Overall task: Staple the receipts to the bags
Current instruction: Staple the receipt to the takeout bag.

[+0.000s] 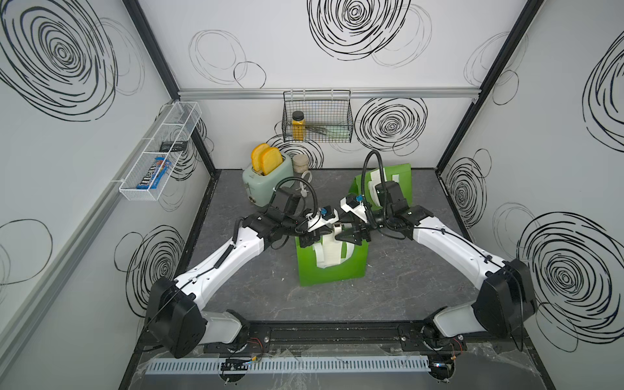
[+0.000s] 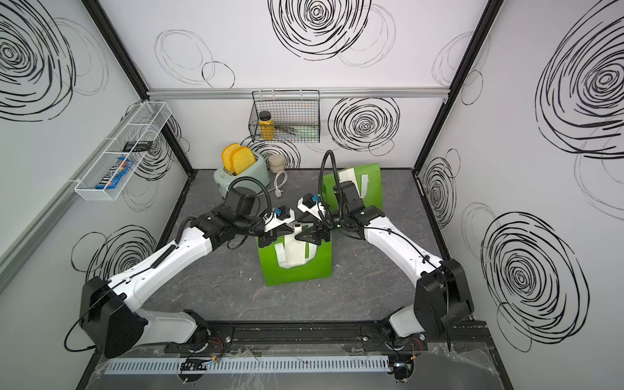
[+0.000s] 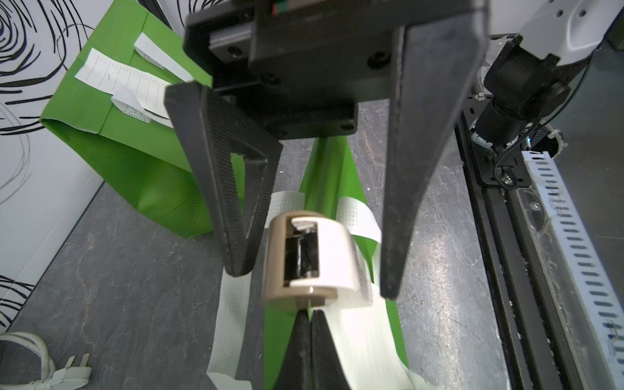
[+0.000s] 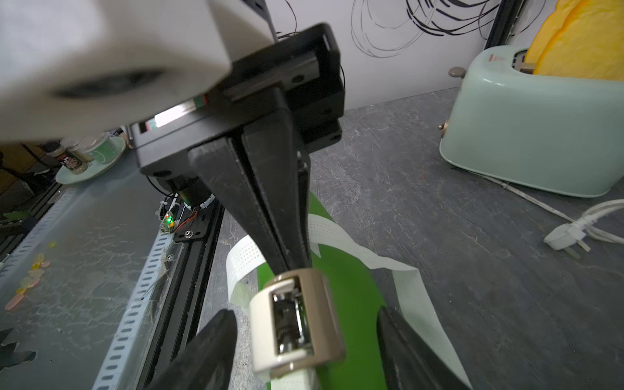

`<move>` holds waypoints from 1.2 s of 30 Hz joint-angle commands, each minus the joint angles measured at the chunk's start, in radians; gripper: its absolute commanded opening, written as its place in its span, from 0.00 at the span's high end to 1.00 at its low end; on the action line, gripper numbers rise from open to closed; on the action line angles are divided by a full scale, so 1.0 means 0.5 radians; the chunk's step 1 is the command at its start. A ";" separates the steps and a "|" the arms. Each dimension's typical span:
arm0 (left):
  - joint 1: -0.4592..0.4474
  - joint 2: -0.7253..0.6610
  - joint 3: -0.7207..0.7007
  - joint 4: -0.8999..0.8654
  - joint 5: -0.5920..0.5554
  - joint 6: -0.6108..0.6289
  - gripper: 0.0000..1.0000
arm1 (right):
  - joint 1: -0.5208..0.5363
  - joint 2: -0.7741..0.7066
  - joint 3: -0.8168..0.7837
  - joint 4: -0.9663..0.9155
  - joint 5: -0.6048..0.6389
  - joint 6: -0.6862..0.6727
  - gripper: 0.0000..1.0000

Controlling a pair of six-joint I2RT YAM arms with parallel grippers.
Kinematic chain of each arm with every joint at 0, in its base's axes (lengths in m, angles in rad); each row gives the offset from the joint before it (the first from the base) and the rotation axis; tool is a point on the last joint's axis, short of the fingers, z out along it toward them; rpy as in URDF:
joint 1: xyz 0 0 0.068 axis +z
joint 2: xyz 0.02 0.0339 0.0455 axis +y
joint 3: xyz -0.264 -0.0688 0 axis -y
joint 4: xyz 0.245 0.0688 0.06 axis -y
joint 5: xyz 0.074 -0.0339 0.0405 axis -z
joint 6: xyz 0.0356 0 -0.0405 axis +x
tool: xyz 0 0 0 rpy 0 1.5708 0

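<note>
Standing upright mid-tabletop [image 1: 405, 287]: near bag [image 1: 337, 273], green, with one receipt [image 1: 332, 258] lying against its front face between the white handle straps [image 1: 317, 256]. The far bag [image 1: 401, 175] stands behind the right arm, near the back wall; both top views show both bags.

One stapler [image 3: 307, 260], beige and white, sits at the near bag's top edge. The top views give only a sliver of it between the arms; both wrist views show its open end plainly.

The left claw [image 3: 309, 315] is fully closed, with a thin green line of the near bag's edge pinched between its tips, just beside the stapler. That pinch shows in the left wrist view alone.

The right claw [image 4: 304, 312] is spread wide, one finger either side of the stapler, gripping nothing.

On the far bag, the second receipt [image 3: 125, 81] has printed boxes legible only in the left wrist view.

Also listed: toaster [image 4: 533, 135] and loose plug [image 4: 567, 239], seen close up in the right wrist view.
</note>
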 commanded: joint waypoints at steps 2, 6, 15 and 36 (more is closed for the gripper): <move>-0.015 -0.062 -0.024 0.096 0.054 0.040 1.00 | 0.078 0.081 0.045 -0.200 0.030 -0.160 0.36; -0.015 -0.072 -0.038 0.119 0.052 0.042 1.00 | 0.117 0.103 0.039 -0.235 0.076 -0.215 0.51; -0.009 -0.097 -0.069 0.175 0.035 -0.018 1.00 | 0.064 0.003 0.007 -0.124 0.080 -0.141 0.56; 0.006 0.074 0.000 0.429 -0.085 -0.463 1.00 | 0.586 -0.783 -0.402 0.507 2.120 1.327 0.32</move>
